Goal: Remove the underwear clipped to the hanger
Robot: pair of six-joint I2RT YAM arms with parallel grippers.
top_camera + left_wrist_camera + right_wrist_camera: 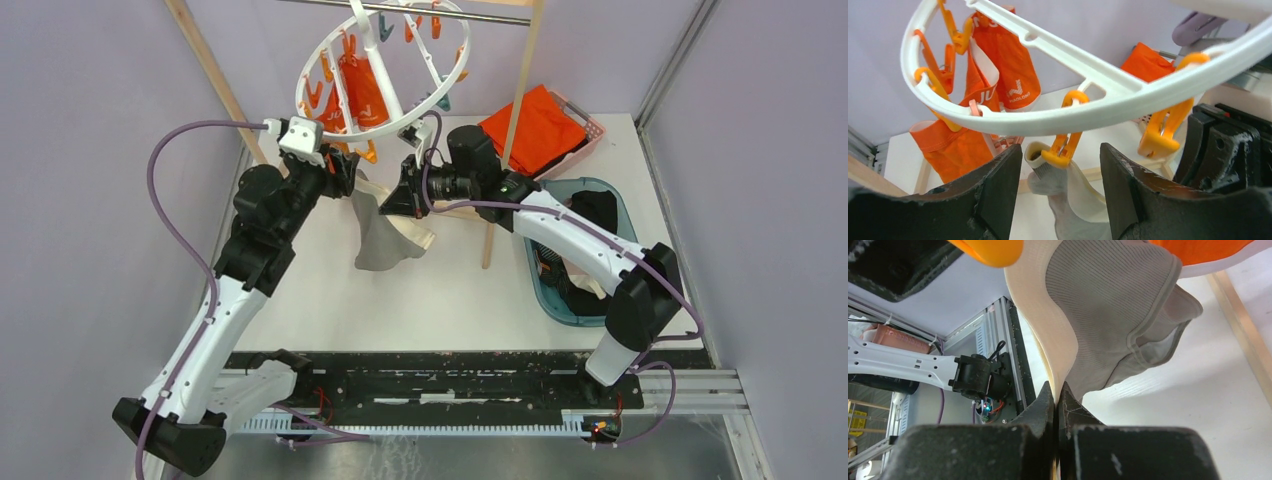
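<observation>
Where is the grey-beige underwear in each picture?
Top external: the beige-grey underwear hangs in the middle, just left of the right claw.
Left wrist: bottom middle, hanging from an orange peg between the open left claw.
Right wrist: fills the top middle, its band pinched in the right claw.
Shared landmark: the orange underwear, close by in every view.

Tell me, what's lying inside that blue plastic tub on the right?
A black garment and something pale lie in the blue plastic tub; the white robot arm covers the middle.
</observation>
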